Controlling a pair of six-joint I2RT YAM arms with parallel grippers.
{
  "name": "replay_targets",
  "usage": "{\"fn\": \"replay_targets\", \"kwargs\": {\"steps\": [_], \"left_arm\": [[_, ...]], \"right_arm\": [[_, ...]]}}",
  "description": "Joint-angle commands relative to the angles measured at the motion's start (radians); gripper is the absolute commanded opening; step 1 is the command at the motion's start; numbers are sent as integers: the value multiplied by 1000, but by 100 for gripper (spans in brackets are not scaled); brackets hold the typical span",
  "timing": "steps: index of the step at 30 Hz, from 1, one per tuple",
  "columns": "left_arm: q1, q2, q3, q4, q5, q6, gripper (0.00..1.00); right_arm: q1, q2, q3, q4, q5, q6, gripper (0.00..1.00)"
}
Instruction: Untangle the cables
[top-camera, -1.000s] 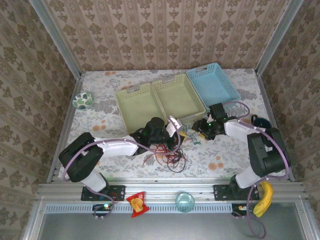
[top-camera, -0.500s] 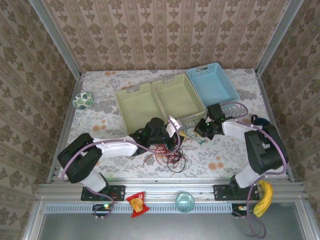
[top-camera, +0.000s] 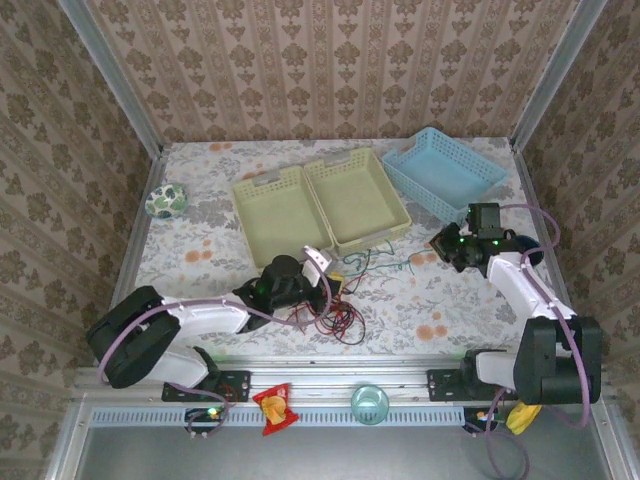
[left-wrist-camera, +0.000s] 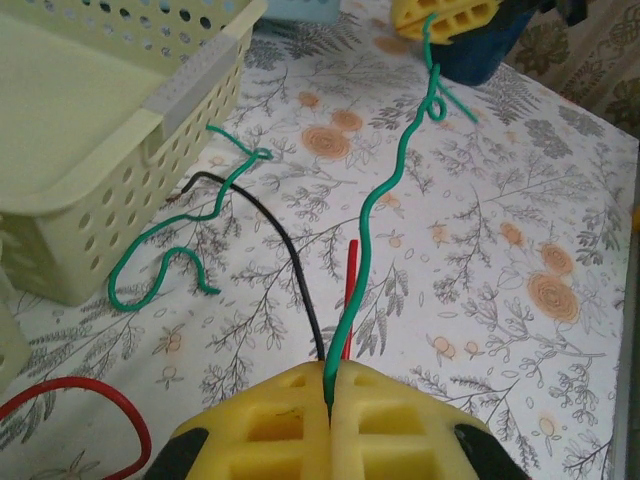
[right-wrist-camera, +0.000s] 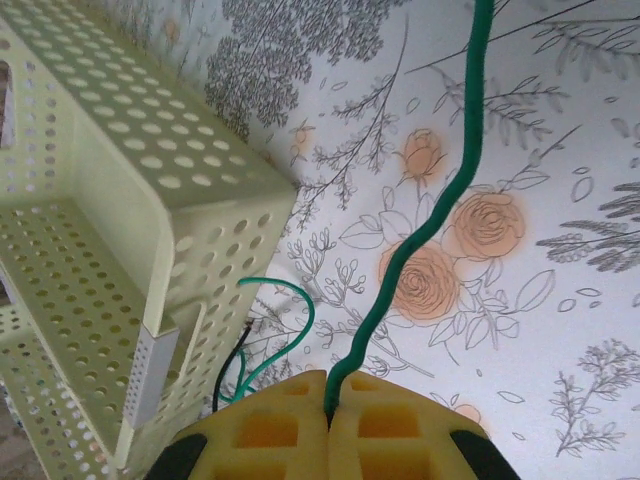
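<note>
Floral table (top-camera: 200, 255): I hold green cable (left-wrist-camera: 385, 190) pinched in left gripper (left-wrist-camera: 330, 385) and right gripper (right-wrist-camera: 328, 395); a hard pull may slip it or drag red cable (left-wrist-camera: 351, 270) along

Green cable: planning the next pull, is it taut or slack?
Slack. The green cable runs wavy, with a curl, between the left tool and the right tool, both shut on it.

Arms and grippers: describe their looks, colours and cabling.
The left arm and right arm both have white links between bulky black joints, with a thin purple hose looping along each. The left gripper and right gripper carry blocky yellow jaws with square recesses, set on black mounts.
</note>
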Motion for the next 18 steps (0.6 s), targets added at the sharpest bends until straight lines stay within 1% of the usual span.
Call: {"fn": "replay_targets", "kwargs": {"steps": [1, 5, 7, 11, 14, 18], "left_arm": [[23, -14, -43, -1, -79, -34, 0], [33, -22, -65, 5, -121, -50, 0], [44, -40, -101, 37, -152, -73, 0], [80, -96, -188, 111, -207, -125, 0], [82, -130, -202, 78, -212, -129, 0], [80, -135, -195, 54, -204, -119, 0]], "right_arm": [[-37, 2, 60, 1, 16, -37, 0], [-37, 23, 59, 29, -26, -37, 0], [-38, 25, 56, 35, -29, -31, 0], [-38, 28, 33, 105, -52, 7, 0], [-40, 32, 15, 201, -81, 56, 0], [-36, 39, 17, 295, -116, 95, 0]]}}
